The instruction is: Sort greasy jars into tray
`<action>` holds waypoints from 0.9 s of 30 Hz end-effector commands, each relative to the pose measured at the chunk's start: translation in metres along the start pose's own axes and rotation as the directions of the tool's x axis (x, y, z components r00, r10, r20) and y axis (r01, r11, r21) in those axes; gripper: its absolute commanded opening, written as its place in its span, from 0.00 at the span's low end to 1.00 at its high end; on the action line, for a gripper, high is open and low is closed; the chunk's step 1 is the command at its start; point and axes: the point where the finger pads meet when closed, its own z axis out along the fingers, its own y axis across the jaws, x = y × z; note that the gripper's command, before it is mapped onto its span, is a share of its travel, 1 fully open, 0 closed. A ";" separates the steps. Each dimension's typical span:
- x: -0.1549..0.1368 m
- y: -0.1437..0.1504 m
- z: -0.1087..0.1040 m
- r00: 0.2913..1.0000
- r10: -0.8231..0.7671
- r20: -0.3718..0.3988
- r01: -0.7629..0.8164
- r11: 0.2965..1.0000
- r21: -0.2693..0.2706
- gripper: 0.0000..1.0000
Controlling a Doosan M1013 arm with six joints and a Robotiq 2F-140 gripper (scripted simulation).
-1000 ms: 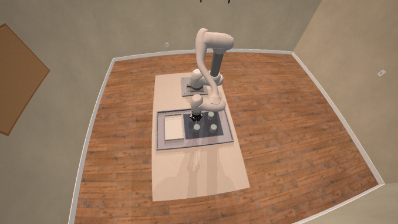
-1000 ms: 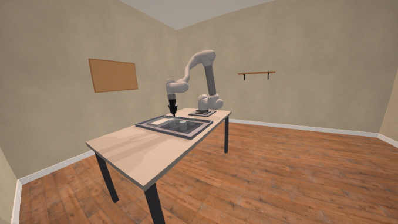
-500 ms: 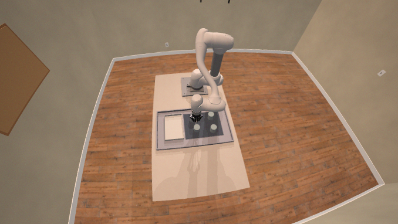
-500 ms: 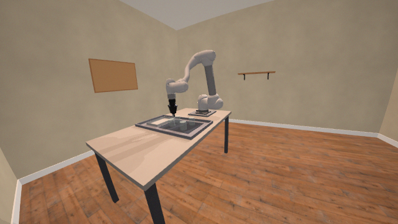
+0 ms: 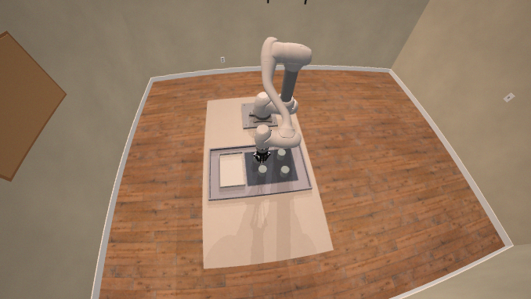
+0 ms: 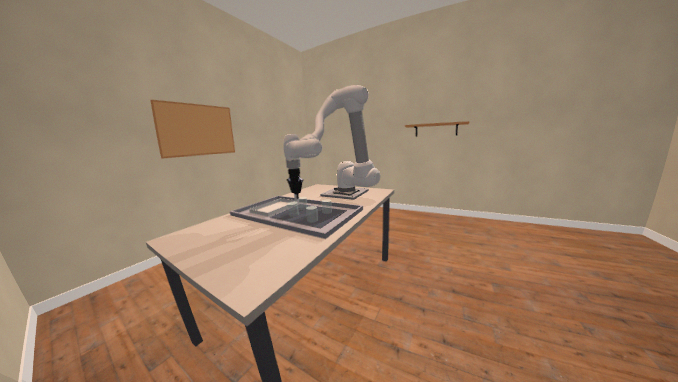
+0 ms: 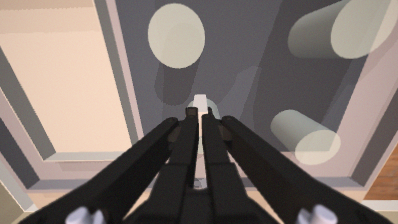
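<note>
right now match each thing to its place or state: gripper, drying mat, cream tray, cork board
1. gripper
2. drying mat
3. cream tray
4. cork board

A. beside the mat, no jar in it
B. on the wall
C. fingers shut, pointing down
D. dark, with jars standing on it

Pairs: 1-C, 2-D, 3-A, 4-B

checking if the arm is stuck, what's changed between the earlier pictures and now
Nothing visibly changed: the arm, the shut gripper, the jars and the tray look as they did, and no jar was visibly taken hold of or let go.
</note>
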 end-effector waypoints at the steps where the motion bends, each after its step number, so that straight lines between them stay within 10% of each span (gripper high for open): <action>1: 0.010 0.001 0.003 1.000 0.000 -0.001 0.000 1.000 -0.002 0.00; 27: 0.023 0.001 0.006 1.000 0.000 -0.001 0.000 1.000 -0.002 0.00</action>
